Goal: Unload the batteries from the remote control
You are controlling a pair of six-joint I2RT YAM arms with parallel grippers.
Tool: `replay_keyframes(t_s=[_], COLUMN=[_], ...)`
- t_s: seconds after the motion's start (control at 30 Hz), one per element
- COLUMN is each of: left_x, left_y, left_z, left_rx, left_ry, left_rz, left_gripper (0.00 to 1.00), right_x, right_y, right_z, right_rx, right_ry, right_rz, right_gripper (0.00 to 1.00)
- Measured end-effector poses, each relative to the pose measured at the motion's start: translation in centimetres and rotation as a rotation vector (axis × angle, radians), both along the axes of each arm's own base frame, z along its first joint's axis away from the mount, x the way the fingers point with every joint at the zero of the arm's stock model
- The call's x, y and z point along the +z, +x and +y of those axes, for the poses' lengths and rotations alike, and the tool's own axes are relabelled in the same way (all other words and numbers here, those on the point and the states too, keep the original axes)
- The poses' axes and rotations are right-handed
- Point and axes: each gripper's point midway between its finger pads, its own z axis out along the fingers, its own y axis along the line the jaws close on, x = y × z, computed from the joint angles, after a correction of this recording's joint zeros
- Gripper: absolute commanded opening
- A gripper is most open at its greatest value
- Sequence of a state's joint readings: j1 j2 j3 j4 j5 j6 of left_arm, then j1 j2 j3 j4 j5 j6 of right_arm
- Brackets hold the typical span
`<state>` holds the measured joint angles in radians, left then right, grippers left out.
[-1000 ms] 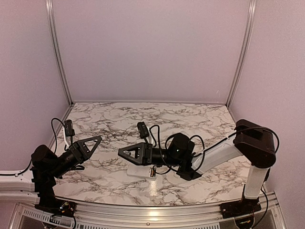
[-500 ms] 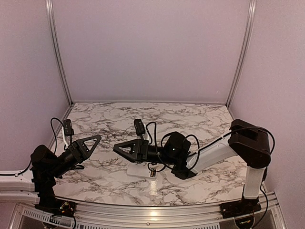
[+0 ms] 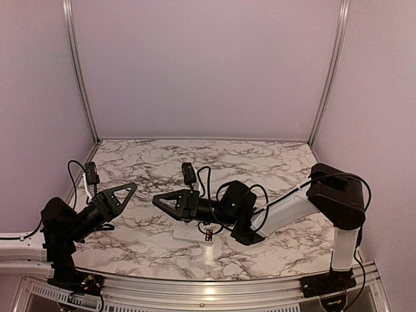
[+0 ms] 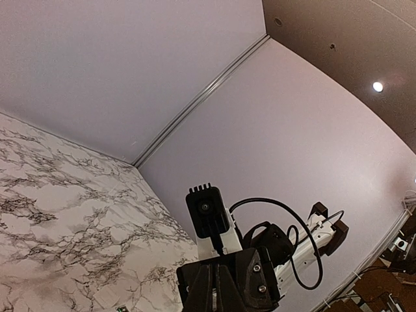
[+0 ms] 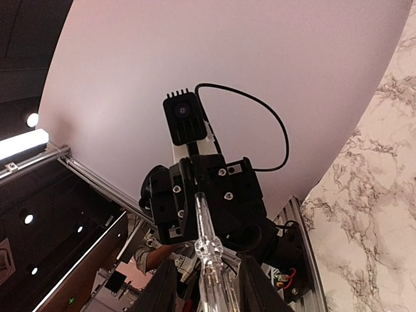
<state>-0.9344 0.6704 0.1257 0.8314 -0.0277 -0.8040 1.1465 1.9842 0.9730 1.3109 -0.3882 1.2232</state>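
Robot lab: aluminium frame (image 3: 80,71), marble table (image 3: 260,159)

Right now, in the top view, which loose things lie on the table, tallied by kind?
remote control: 1
gold-orange battery: 1
Total in view: 2

Pale lilac walls (image 3: 208,65) enclose the marbled counter (image 3: 260,162). Metal posts (image 3: 78,71) stand at the counter's back corners.
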Motion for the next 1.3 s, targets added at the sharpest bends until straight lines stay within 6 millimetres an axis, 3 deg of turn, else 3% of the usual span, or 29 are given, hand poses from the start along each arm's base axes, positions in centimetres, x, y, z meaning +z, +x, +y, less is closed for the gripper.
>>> replay_keyframes(t_s=[1.3], left_x=[0.3], left_y=[0.1], left_z=[0.2], left_rx=[0.01], left_ry=[-0.013], left_rz=[-0.006], left_gripper=[0.0], right_x=[1.0], right_y=[0.8], right_z=[0.4], right_rx=[-0.057], right_ry=[0.028], right_rz=[-0.024], right_gripper=[0.19])
